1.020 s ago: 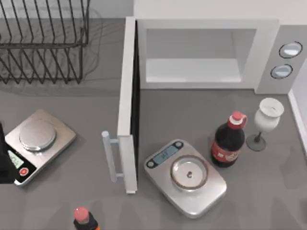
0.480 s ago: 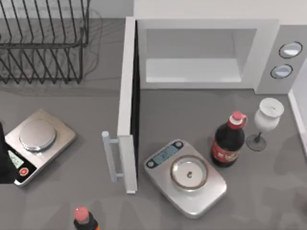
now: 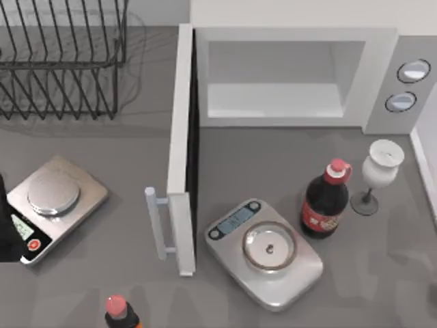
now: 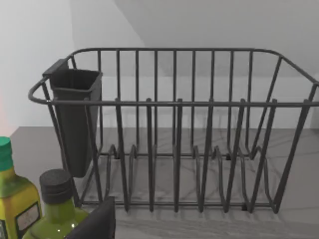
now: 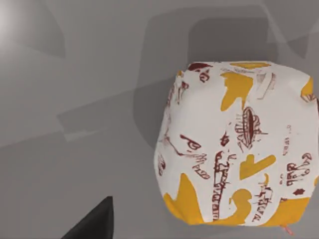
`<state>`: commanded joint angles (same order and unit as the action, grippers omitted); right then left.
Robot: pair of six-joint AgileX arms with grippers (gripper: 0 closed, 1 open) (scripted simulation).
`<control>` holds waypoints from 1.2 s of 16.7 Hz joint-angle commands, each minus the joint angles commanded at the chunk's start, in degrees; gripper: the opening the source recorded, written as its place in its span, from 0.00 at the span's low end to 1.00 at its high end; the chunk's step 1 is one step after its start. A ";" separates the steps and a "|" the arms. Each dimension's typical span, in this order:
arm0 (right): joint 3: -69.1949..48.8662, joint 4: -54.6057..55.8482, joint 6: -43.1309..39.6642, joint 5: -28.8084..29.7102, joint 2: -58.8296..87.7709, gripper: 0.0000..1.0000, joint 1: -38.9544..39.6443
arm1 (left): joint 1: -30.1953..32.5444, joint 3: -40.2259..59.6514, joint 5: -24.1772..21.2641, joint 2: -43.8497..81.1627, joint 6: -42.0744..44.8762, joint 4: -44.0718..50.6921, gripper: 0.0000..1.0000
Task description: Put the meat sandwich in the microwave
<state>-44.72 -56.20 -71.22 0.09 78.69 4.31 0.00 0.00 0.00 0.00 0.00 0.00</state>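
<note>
The meat sandwich (image 5: 234, 144) lies on the grey table in a white wrapper printed with yellow and dark red marks. My right wrist camera looks straight down on it from close above, and a dark part of my right gripper (image 5: 92, 224) shows beside it, not touching it. The microwave (image 3: 382, 75) stands at the back of the table with its pale cavity (image 3: 273, 99) bare. Its side-hinged door (image 3: 181, 150) is swung fully open toward the front, bar handle (image 3: 156, 222) facing left. My left arm (image 3: 7, 229) stays parked at the table's left edge.
Silver kitchen scales (image 3: 263, 253) sit in front of the cavity, with a cola bottle (image 3: 326, 199) and a white wine glass (image 3: 379, 174) to their right. More scales (image 3: 54, 205) lie at the left, a wire dish rack (image 3: 61, 61) at the back left, and another bottle (image 3: 117, 313) at the front edge.
A faint shadow has shifted on the table at the lower right of the top view. Nothing else has moved.
</note>
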 joint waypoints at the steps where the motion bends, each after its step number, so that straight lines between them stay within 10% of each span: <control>1: -0.05 -0.06 -0.06 0.00 0.06 1.00 0.01 | 0.00 0.00 0.00 0.00 0.00 0.00 1.00; 20: 11.33 22.71 0.27 -0.02 11.44 1.00 0.16 | 0.00 0.00 0.00 0.00 0.00 0.00 1.00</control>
<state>-33.38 -33.50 -70.95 0.07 90.13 4.47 0.00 0.00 0.00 0.00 0.00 0.00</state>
